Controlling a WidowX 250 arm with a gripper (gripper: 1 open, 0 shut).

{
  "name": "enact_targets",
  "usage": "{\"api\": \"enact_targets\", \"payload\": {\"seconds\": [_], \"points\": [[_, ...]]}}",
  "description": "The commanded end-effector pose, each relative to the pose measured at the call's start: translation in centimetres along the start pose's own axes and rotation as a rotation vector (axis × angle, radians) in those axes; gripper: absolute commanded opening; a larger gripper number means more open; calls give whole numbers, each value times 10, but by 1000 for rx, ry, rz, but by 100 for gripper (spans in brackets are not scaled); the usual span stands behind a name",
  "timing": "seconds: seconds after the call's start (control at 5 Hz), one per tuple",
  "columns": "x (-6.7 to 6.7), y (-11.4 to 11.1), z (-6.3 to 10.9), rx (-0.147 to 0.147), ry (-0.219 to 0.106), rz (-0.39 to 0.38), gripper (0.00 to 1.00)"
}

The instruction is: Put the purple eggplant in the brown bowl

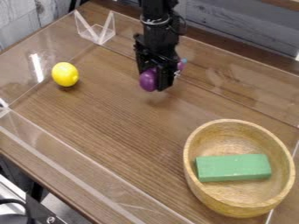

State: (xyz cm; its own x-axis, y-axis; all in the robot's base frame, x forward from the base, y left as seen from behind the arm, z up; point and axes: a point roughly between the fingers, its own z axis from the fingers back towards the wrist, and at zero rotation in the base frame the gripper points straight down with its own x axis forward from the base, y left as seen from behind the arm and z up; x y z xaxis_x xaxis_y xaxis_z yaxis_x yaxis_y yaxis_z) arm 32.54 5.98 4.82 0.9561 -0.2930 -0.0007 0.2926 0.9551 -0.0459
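Note:
The purple eggplant (149, 80) is a small glossy toy at the upper middle of the table, just above the wood. My black gripper (155, 79) points straight down from above and is shut on it, with a finger on either side. The brown bowl (211, 137) is a round light wooden bowl at the lower right, well away from the gripper. A green rectangular block (233, 167) lies inside the bowl.
A yellow lemon-like ball (65, 74) sits at the left of the table. Clear acrylic walls (93, 28) run along the table's back and left edges. A bare stretch of wood lies between the gripper and the bowl.

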Motion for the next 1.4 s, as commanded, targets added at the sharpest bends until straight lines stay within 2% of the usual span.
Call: {"api": "enact_targets", "payload": {"seconds": [0.0, 1.0, 1.2], "points": [[8, 10, 18, 26, -60, 20, 0], [-5, -9, 30, 6, -52, 85, 0], [-12, -24, 38, 1, -55, 93, 0]]}}
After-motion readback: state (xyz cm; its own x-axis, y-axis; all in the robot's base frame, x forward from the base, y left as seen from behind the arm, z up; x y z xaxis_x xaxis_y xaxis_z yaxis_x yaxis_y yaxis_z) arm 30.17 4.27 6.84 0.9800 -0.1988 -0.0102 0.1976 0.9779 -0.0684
